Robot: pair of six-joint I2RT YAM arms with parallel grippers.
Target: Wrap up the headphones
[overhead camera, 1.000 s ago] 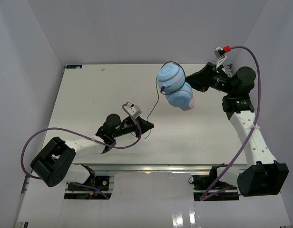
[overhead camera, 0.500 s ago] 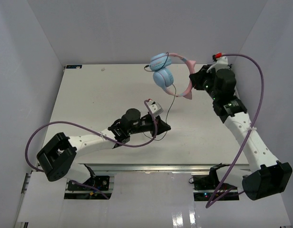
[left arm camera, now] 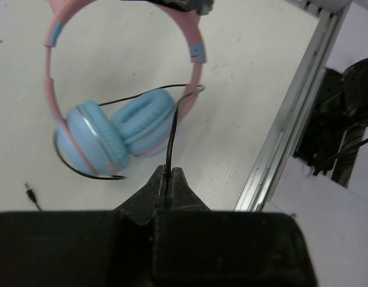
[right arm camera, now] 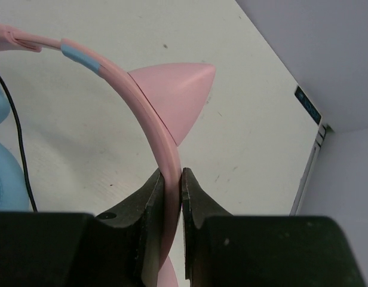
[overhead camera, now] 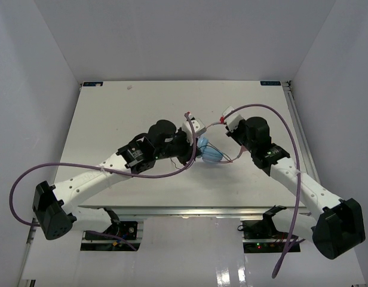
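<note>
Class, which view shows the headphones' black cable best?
The left wrist view: the cable runs from the left hand around the earcups. Right wrist catches a short stretch; the top view barely shows it.

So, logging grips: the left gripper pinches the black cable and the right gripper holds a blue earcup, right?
One slip: the right wrist view shows the right gripper shut on the pink headband, beside the cat ear. The left gripper does pinch the black cable.

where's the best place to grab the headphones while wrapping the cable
The thin pink headband near the top of its arch, beside the cat ear, with one finger inside and one outside, as the right pincer does. The round earcups look too bulky.
</note>
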